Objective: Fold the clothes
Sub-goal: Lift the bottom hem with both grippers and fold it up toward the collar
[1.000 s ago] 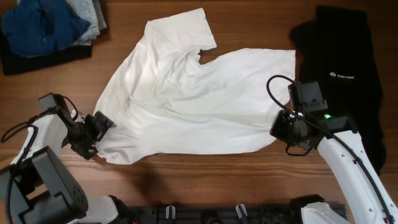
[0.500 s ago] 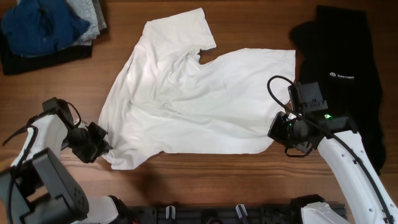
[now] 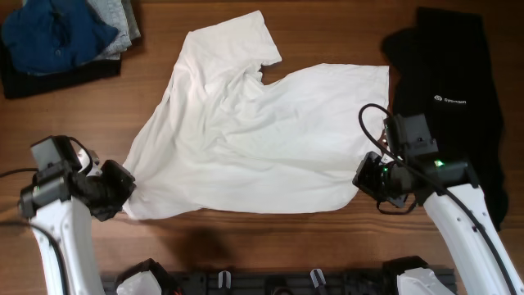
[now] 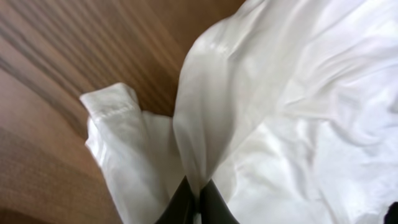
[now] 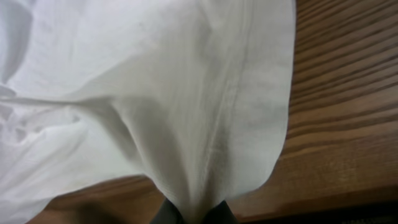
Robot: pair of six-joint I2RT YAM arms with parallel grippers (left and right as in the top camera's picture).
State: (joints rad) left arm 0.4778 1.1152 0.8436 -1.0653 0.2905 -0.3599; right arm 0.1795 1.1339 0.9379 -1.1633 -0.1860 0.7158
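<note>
— So, how far along?
— Barely begun: large white wrinkly T-shirt (image 3: 246, 139) lies folded in half on wooden table (image 3: 327, 33); left claw (image 3: 127, 192) pinches one lower corner, right claw (image 3: 365, 173) the other. Every further fold is yet undone.

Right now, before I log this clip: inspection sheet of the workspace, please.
Surface: wooden table, no spills seen.
Job's things: white T-shirt spread out, wrinkled, folded in half.
Clutter: black garment at right; blue and grey pile top left.
Grippers: left gripper and right gripper each shut on a near edge of the T-shirt.
Cables: black cable looped above the right wrist.
Surroundings: black rail at the near edge.
</note>
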